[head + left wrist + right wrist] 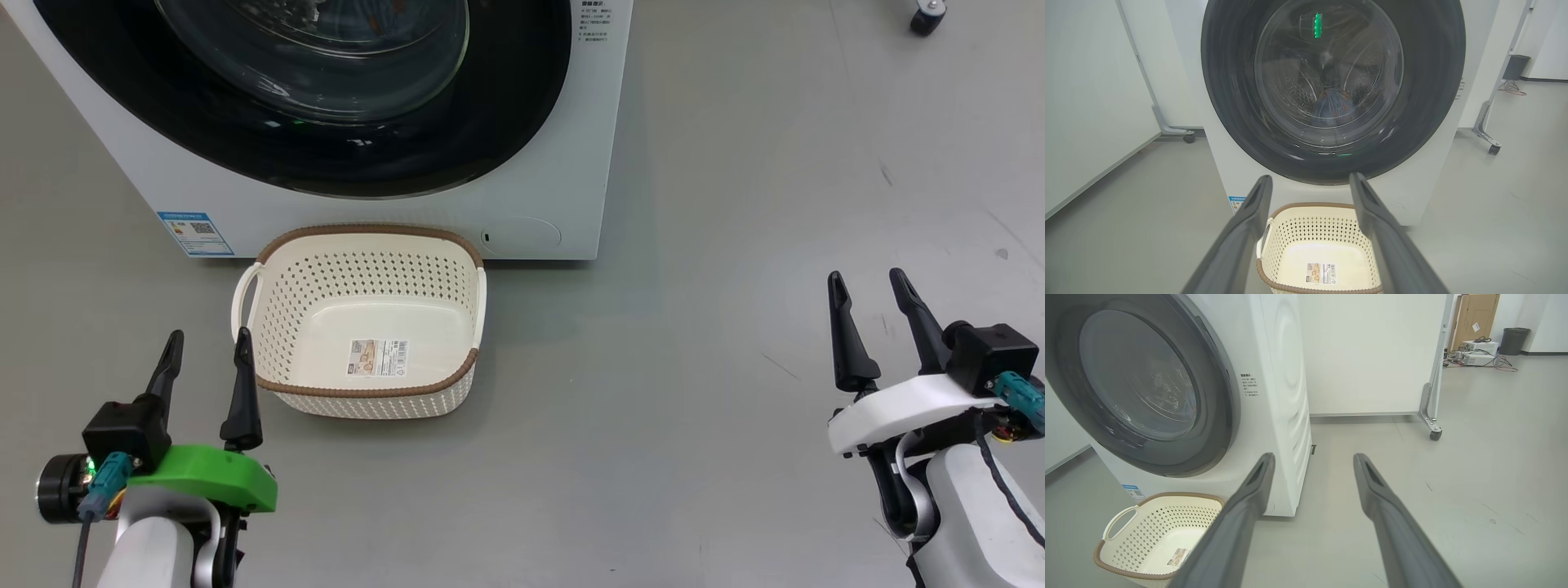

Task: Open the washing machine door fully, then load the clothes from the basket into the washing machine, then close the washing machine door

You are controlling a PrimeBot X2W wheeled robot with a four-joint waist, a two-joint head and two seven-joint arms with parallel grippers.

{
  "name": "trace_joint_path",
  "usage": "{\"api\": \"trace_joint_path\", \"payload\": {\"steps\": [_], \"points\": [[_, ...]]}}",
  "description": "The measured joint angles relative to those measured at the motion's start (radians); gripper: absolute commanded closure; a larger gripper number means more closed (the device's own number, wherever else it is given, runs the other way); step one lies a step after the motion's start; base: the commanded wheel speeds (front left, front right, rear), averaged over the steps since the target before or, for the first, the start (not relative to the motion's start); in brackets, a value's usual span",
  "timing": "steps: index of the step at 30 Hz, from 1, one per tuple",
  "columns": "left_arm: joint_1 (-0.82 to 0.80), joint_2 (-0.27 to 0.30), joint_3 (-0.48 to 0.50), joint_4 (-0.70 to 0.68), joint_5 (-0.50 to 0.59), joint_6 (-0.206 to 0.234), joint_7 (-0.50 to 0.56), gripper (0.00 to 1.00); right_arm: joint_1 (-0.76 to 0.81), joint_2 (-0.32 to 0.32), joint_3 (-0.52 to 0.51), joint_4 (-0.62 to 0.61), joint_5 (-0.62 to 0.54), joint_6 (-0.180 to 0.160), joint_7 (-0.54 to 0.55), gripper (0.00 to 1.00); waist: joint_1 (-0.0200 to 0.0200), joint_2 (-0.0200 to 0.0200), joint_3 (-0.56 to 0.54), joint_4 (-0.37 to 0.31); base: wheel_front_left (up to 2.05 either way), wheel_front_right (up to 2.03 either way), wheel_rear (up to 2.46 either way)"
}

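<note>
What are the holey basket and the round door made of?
The basket looks like cream plastic, moulded with neat rows of holes; its brown rim seems woven. The washing machine door looks like clear glass in glossy black plastic: see-through, with reflections.

A grey floor (1474,477) runs to a white wheeled partition (1372,355), cardboard box (1478,314) and dark bin (1516,341).

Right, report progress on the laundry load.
Looks finished. Done: the cream perforated plastic basket sits empty, light blue fabric lies inside the white washing machine drum, and its round black-rimmed glass door is shut. In hand: nothing; the left gripper and right gripper are open and empty. Left: nothing visible.
</note>
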Motion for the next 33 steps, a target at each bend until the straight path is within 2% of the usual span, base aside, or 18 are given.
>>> {"api": "trace_joint_path", "payload": {"steps": [33], "points": [[0.003,-0.011,0.021,-0.006,0.031,0.0,0.0,0.0,0.062,0.036,-0.071,-0.057,-0.04,0.005,0.0,0.0,0.0001,0.0,0.015,0.021,0.0,0.0,0.0]]}}
